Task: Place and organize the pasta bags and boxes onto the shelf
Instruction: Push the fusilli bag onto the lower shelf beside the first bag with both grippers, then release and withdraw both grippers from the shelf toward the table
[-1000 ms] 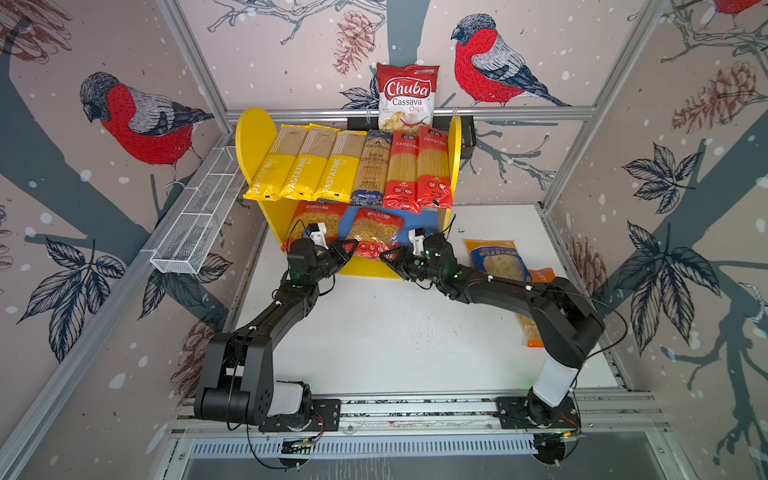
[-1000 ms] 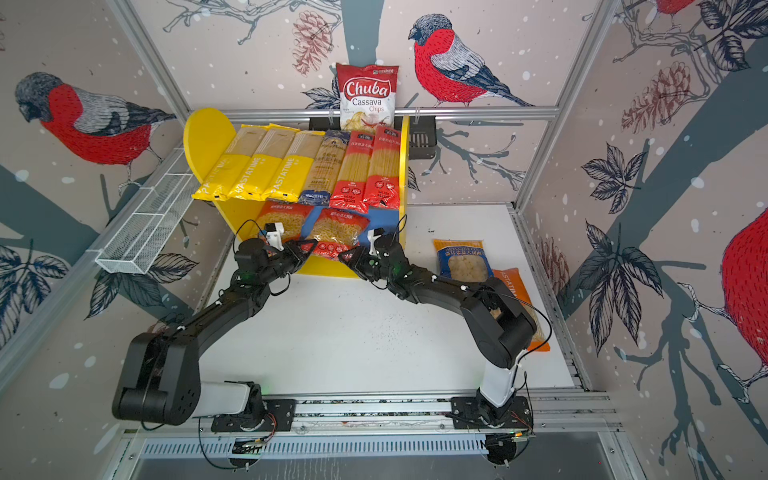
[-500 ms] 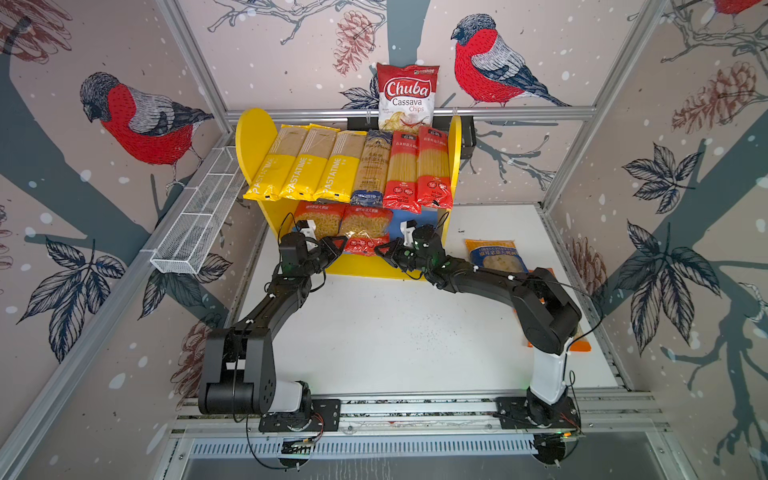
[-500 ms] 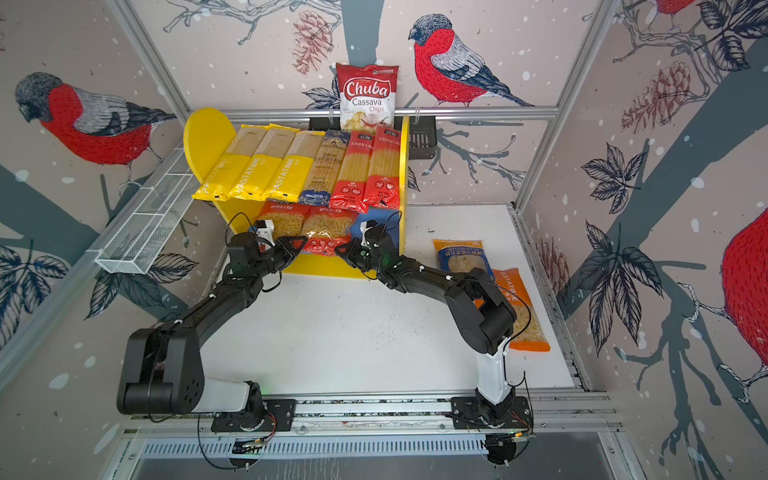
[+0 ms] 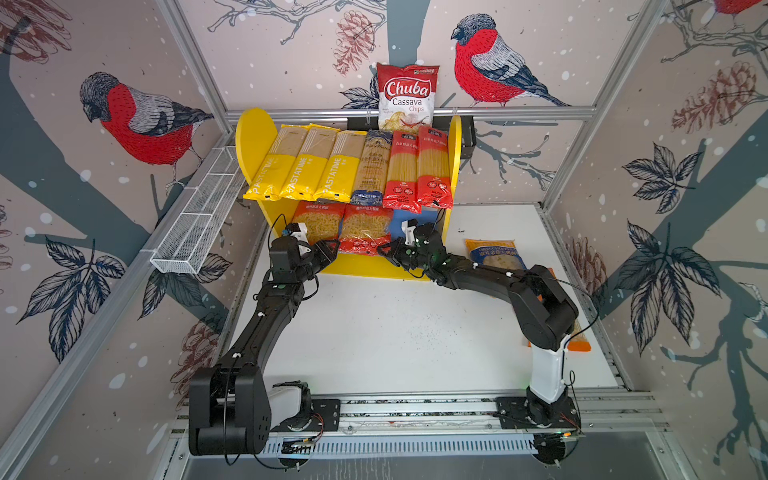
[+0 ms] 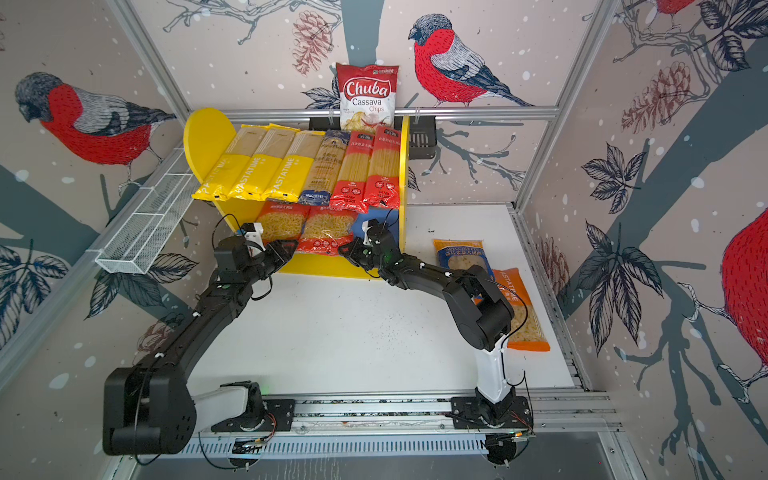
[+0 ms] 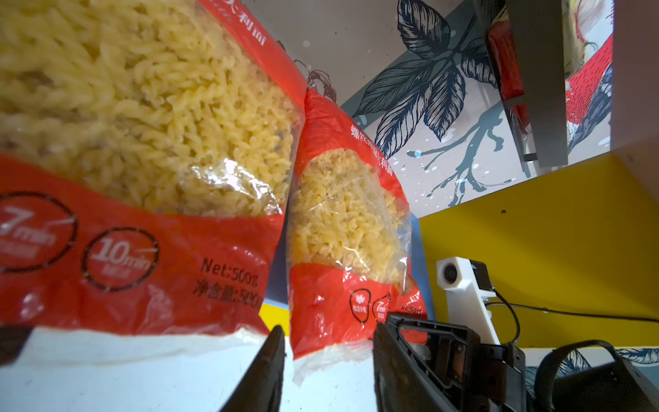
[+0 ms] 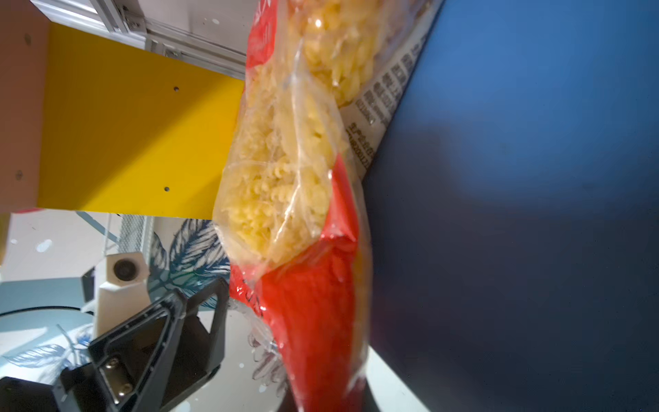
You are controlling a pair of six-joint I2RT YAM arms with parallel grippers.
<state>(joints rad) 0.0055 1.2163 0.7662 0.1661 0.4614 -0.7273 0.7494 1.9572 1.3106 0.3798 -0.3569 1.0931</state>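
The shelf (image 5: 255, 137) holds several long spaghetti packs across its upper board. Two red pasta bags lie side by side on the blue lower board (image 5: 401, 216): the left one (image 5: 318, 224) and the right one (image 5: 365, 228). My left gripper (image 5: 328, 249) is open at the right bag's near left corner. In the left wrist view its fingers (image 7: 271, 356) stand apart on either side of that bag's clear seam (image 7: 321, 360). My right gripper (image 5: 384, 249) is shut on the same bag's near right corner, with red film (image 8: 313, 321) running into its jaws.
A blue pasta bag (image 5: 496, 259) lies on the white table right of the shelf. An orange bag (image 6: 519, 316) lies nearer, partly under my right arm. A Chuba chips bag (image 5: 407, 97) hangs behind the shelf and a white wire rack (image 5: 199, 224) lines the left wall.
The right red bag has slid farther onto the lower board, beside the other one. My left jaws have parted and my right jaws have closed.
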